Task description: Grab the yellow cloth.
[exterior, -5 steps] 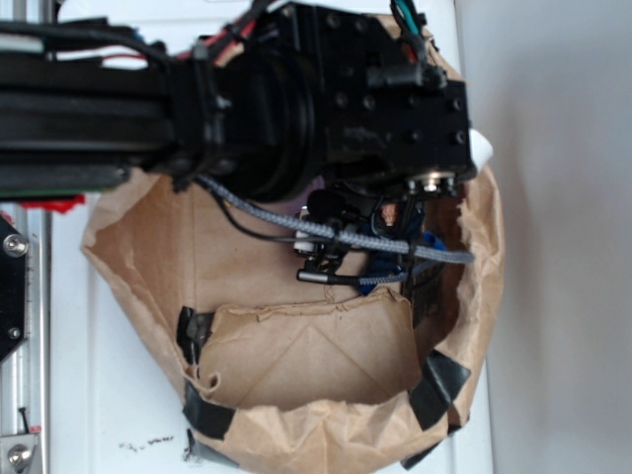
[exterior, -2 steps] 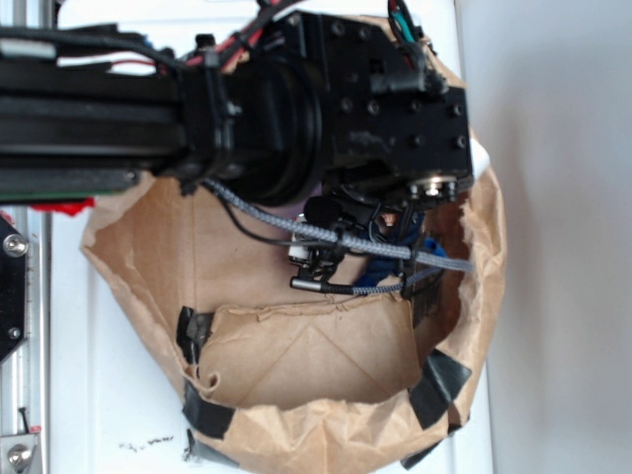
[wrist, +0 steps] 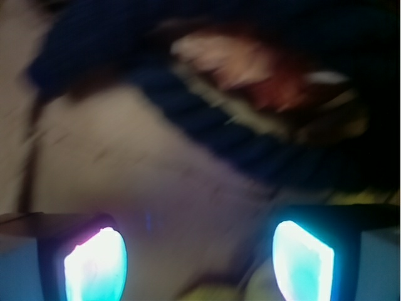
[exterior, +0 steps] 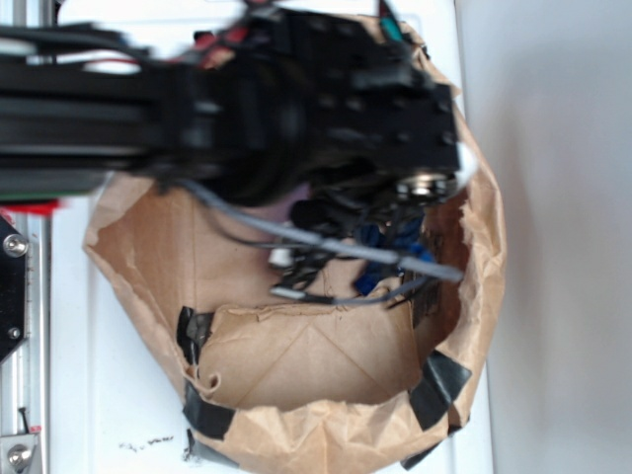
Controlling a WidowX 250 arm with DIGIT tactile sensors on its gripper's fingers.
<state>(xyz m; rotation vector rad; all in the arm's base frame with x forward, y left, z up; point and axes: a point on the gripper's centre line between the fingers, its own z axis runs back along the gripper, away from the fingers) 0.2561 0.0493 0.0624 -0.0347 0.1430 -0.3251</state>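
Black arm links (exterior: 148,109) blur across the exterior view, hiding much of the brown paper bag (exterior: 296,375), which is patched with black tape (exterior: 207,410). Inside the bag, navy rope (exterior: 380,247) peeks out under the wrist. The gripper (wrist: 199,260) hangs with fingers (wrist: 95,263) spread apart; a yellow cloth sliver (wrist: 207,293) (badly blurred) sits between them. Against a moment ago, the arm has shifted left.
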